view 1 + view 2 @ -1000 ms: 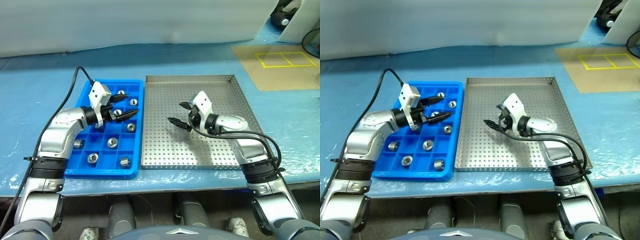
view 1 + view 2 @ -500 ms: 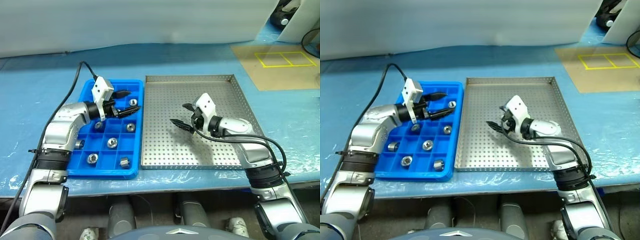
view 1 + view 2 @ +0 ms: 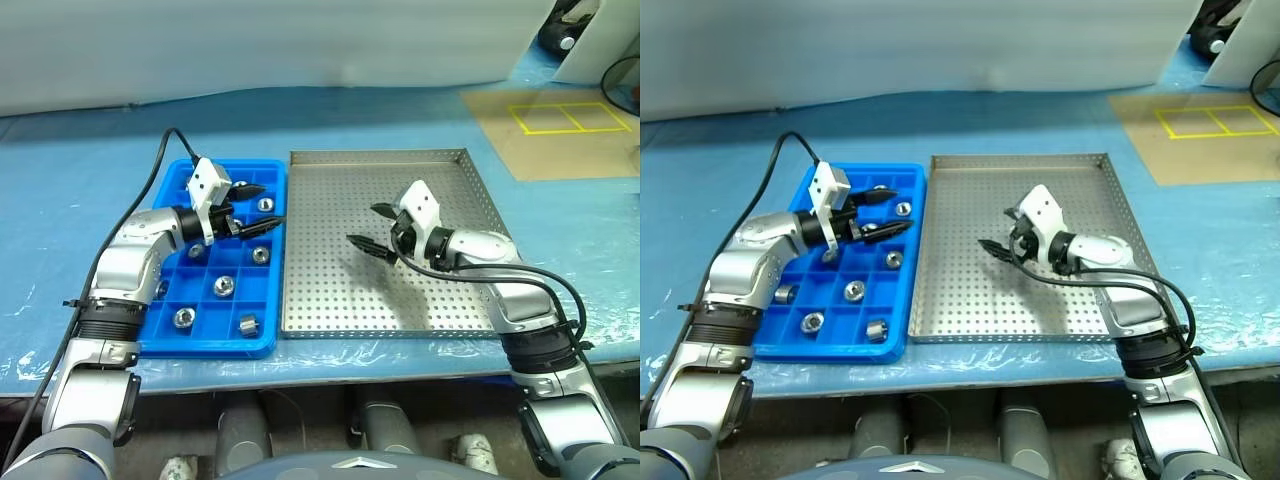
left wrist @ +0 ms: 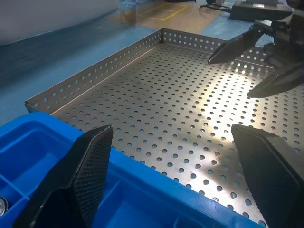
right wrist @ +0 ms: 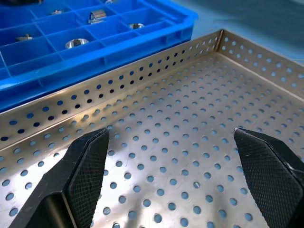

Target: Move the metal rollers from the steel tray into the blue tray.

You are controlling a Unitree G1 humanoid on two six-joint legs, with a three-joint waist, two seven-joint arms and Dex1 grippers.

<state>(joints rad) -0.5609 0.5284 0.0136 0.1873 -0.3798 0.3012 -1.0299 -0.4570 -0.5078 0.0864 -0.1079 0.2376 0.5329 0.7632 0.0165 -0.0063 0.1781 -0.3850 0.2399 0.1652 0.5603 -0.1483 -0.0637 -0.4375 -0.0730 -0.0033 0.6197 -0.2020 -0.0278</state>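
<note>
The left gripper (image 3: 250, 207) hangs with fingers spread wide and empty over the blue tray (image 3: 190, 335), where the metal rollers (image 3: 226, 285) sit in separate compartments. The right gripper (image 3: 375, 228), jaws equally wide and empty, hovers over the perforated steel tray (image 3: 330, 300) just beside it.

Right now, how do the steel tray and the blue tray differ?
The steel tray is silver, wide and perforated, with one open floor holding no rollers; the blue tray is narrower plastic, divided into square compartments, several holding metal rollers. Both lie flat, side by side, with an open gripper above each.
</note>
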